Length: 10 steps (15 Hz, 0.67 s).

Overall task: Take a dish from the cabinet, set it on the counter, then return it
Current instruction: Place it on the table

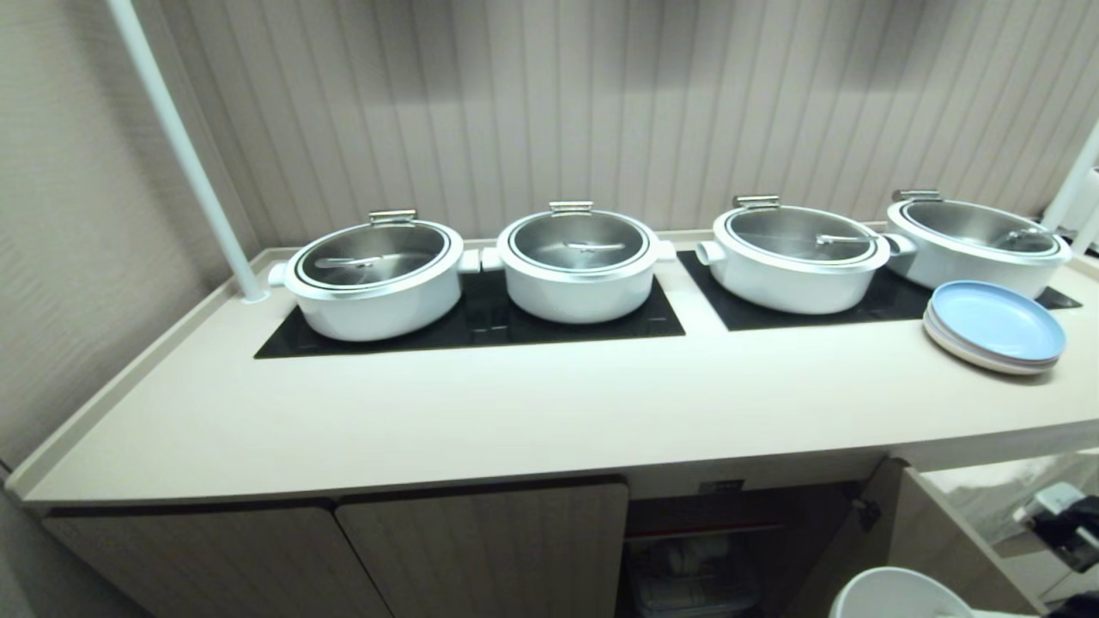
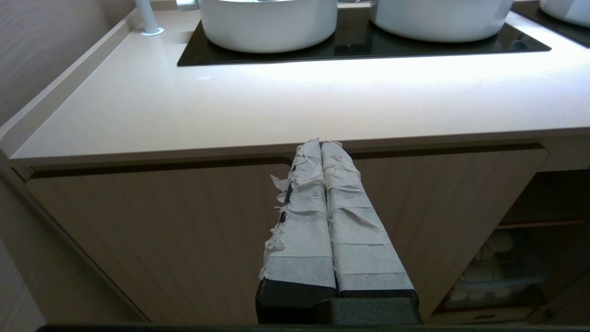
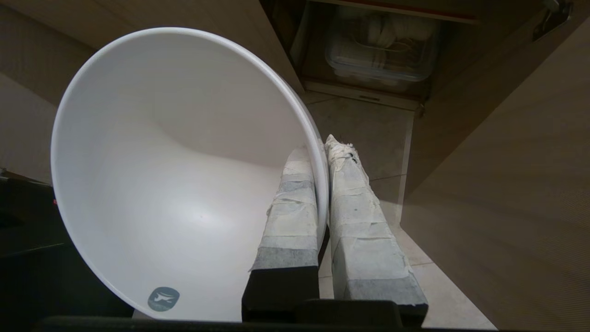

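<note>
The white bowl (image 3: 175,184) hangs from my right gripper (image 3: 322,152), below the level of the counter (image 1: 481,412) and out in front of the open cabinet (image 1: 730,549). My two taped fingers (image 3: 295,207) are clamped on its rim, one inside the bowl and one against the outer wall, so the bowl sits tilted with its mouth facing my wrist camera. A small grey sticker (image 3: 163,299) shows on the inner wall near the rim. In the head view only the bowl's upper edge peeks in at the bottom right (image 1: 901,592), just beside the swung-open cabinet door (image 1: 944,549).

Behind the bowl the cabinet stands open, dark inside, with a red-edged shelf (image 1: 704,530) and a clear plastic container (image 3: 382,50) holding pale items I cannot make out. Left of the opening, the neighbouring fluted door (image 1: 489,549) is closed.

My left gripper (image 2: 321,144) is parked in front of that closed door, just under the counter's edge, its taped fingers pressed together on nothing.

On the counter, four white pots with glass lids (image 1: 575,266) sit in a row on the black cooktop panels (image 1: 481,326). A stack of plates (image 1: 996,326), pale blue on top, rests near the right end, just in front of the rightmost pot. A white pole (image 1: 189,163) rises from the counter's far left corner.
</note>
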Tool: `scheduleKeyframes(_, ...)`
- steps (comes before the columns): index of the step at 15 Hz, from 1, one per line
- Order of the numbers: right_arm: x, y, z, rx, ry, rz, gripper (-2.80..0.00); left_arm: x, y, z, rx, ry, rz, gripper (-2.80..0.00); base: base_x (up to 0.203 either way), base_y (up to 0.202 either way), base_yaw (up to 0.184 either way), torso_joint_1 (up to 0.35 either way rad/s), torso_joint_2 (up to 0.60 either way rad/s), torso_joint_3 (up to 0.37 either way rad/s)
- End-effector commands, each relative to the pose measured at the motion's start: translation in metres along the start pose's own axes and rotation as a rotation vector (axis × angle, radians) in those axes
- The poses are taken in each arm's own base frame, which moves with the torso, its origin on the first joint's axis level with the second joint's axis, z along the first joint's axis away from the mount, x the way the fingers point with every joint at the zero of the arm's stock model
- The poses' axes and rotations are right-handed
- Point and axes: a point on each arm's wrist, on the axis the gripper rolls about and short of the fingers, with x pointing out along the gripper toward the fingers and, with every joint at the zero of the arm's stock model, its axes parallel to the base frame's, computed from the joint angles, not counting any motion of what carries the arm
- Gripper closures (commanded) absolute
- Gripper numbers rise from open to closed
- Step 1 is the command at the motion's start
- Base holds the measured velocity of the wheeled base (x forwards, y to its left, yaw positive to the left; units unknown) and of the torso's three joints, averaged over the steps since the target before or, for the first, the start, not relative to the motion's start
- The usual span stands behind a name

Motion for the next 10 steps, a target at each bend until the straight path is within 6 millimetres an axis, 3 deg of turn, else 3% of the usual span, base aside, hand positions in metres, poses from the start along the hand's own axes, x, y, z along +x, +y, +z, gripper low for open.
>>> scheduleKeyframes(1,-0.0008,0.0000,-0.0002,0.001,-0.005,0.001,0.00,0.0000,0.0000,0.0001,-0.001,-0.001,0.000,0.00,0.000,0.000,0.000,0.099,-0.19,-0.099)
scheduleKeyframes(10,-0.0021,0.0000,-0.0014,0.006,-0.009,0.002,0.00,0.0000,0.0000,0.0001,-0.001,-0.001,0.000,0.00,0.000,0.000,0.000,0.081,-0.16,-0.077)
